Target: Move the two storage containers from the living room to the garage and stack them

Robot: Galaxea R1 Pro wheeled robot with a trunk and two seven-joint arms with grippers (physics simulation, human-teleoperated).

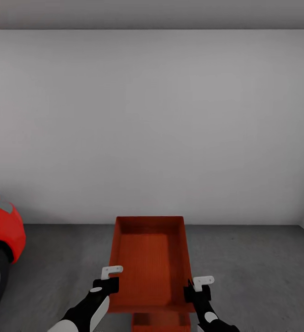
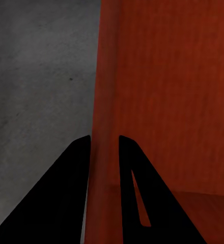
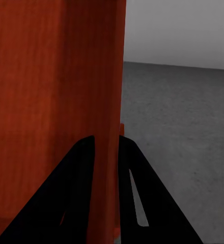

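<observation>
The red-orange rectangular open-top storage container (image 1: 149,263) hangs above the dark grey concrete floor (image 1: 248,267), pinched by its two long side walls: the left gripper (image 1: 111,275) clamps the left wall and the right gripper (image 1: 197,287) clamps the right wall, each with one finger inside and one outside. Beyond the held container lies bare floor up to the plain light grey wall (image 1: 152,129), with the red car (image 1: 2,230) well off to its left. A second red-orange container (image 1: 161,322) sits just beneath it, mostly hidden and cut off by the head view's lower edge.

A garage: red car (image 1: 2,230), bare grey wall (image 1: 152,124), concrete floor (image 1: 253,267).
</observation>
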